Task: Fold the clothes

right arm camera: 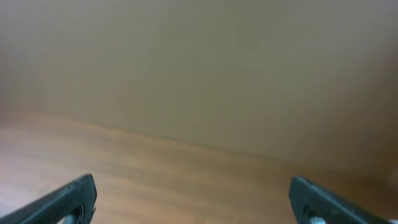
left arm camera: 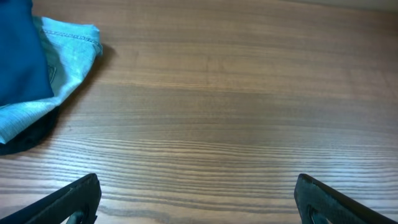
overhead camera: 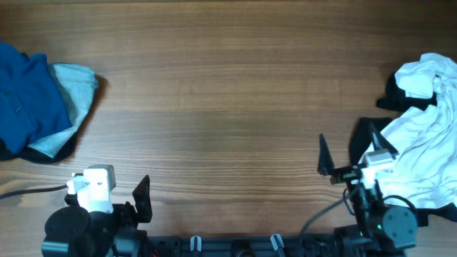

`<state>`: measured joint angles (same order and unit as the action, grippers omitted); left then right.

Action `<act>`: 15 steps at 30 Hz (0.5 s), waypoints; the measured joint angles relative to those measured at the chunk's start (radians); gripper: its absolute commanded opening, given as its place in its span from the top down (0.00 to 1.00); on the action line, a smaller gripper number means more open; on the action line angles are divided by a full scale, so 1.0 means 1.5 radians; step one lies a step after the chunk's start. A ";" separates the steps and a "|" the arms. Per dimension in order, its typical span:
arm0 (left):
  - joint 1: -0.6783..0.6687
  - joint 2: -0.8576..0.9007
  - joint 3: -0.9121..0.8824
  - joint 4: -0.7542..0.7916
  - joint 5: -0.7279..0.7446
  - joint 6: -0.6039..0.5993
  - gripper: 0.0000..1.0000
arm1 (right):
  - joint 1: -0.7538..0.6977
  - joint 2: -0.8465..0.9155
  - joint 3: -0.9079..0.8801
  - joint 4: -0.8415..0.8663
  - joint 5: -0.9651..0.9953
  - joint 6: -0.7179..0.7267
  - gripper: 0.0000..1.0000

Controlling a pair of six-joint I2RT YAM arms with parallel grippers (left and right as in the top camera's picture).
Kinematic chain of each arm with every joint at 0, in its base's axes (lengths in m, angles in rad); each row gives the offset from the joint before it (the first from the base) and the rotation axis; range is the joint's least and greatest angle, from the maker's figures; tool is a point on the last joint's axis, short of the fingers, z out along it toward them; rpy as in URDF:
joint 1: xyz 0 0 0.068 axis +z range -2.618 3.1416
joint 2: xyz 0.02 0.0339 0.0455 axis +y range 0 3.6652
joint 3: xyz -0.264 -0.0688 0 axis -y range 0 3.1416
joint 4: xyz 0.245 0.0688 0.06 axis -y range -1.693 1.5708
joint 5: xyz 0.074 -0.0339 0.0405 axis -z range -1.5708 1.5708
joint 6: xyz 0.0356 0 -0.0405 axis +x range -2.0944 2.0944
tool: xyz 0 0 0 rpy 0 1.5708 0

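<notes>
A folded dark blue garment (overhead camera: pixel 25 96) lies at the table's left edge on a light blue garment (overhead camera: pixel 77 87), with a dark one under both. Both also show in the left wrist view, the blue one (left arm camera: pixel 18 50) and the light blue one (left arm camera: pixel 71 53). A crumpled white pile of clothes (overhead camera: pixel 428 135) lies at the right edge over a black garment (overhead camera: pixel 391 96). My left gripper (overhead camera: pixel 108 191) (left arm camera: pixel 198 193) is open and empty near the front edge, below the blue stack. My right gripper (overhead camera: pixel 341 150) (right arm camera: pixel 193 196) is open and empty, just left of the white pile.
The wooden table (overhead camera: pixel 228 93) spans the whole view. A cable (overhead camera: pixel 28 190) runs off to the left from the left arm's wrist. The right wrist view shows only blurred table and a plain wall (right arm camera: pixel 199 68).
</notes>
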<state>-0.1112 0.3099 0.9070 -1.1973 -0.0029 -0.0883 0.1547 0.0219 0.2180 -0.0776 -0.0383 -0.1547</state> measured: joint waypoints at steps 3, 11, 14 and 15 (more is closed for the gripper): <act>0.000 0.000 0.000 0.000 0.000 0.000 0.00 | -0.020 -0.002 -0.083 0.058 -0.028 -0.041 0.00; 0.000 0.000 0.000 0.000 0.000 0.000 0.00 | -0.036 -0.003 -0.141 0.055 -0.064 -0.063 0.00; 0.000 0.000 0.000 0.000 0.000 0.000 0.00 | -0.041 -0.003 -0.141 0.055 -0.065 -0.063 0.00; 0.000 0.000 0.000 0.000 0.000 0.000 0.00 | -0.041 -0.003 -0.141 0.055 -0.065 -0.063 0.00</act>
<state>-0.1112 0.3099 0.9070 -1.1976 -0.0029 -0.0883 0.0925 0.0174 0.0063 0.0055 -0.1352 -0.2497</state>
